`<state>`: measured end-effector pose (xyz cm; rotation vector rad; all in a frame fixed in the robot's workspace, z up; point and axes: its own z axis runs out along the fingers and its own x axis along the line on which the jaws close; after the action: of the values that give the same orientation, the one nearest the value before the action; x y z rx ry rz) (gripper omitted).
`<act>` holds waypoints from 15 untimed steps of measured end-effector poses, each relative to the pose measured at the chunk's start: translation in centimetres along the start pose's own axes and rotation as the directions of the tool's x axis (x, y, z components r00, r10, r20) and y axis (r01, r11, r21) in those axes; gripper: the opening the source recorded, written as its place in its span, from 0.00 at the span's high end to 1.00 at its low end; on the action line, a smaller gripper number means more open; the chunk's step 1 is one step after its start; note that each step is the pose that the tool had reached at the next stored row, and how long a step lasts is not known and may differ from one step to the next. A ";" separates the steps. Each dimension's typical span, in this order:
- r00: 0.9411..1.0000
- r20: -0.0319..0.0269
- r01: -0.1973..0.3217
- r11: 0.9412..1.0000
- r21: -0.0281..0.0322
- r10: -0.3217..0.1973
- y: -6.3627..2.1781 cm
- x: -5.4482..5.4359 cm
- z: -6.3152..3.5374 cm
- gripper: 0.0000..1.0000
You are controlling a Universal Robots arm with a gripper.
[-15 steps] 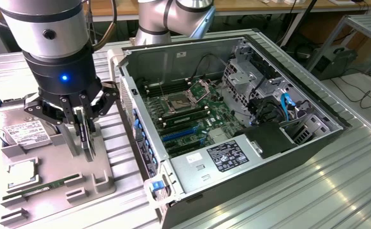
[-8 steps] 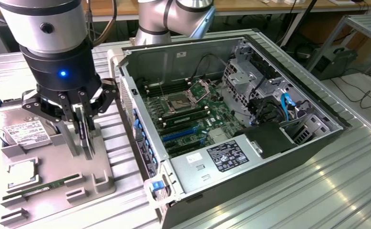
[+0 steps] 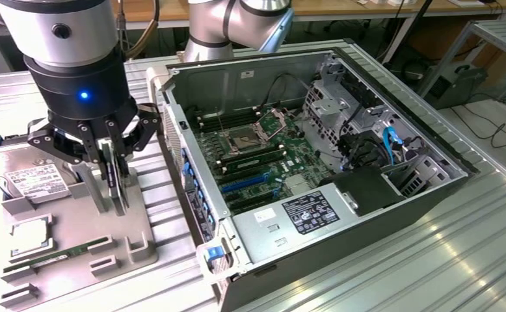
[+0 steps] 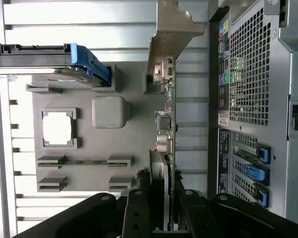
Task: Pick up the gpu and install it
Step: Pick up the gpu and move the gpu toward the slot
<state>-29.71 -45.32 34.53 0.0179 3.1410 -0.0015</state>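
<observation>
The gpu (image 3: 119, 203) stands on edge over the grey parts holder (image 3: 140, 244) at the exterior view's left, beside the open computer case (image 3: 322, 162). My gripper (image 3: 114, 185) comes down from above and is shut on the card's upper edge. In the wrist view the gpu (image 4: 170, 124) runs edge-on away from my fingers (image 4: 139, 210), its green board thin, with the pale metal bracket (image 4: 176, 29) at the far end. The blue expansion slots (image 3: 244, 185) on the motherboard lie bare inside the case.
On the holder lie a hard drive (image 3: 27, 175) with a white label, a CPU (image 3: 29, 235) and a narrow RAM stick (image 3: 58, 253). The case's side wall (image 3: 179, 149) rises close to the gripper. The case's rear panel (image 4: 258, 99) sits just beside the card.
</observation>
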 end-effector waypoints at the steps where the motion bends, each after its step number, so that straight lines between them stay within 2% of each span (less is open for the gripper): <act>1: 1.000 0.000 0.000 1.000 0.000 0.000 0.00 0.0 -0.07 0.73; 15: 1.000 0.000 0.000 1.000 0.000 0.000 0.00 0.0 -1.23 0.73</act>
<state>-29.71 -45.32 35.76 0.0179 3.1411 -0.0016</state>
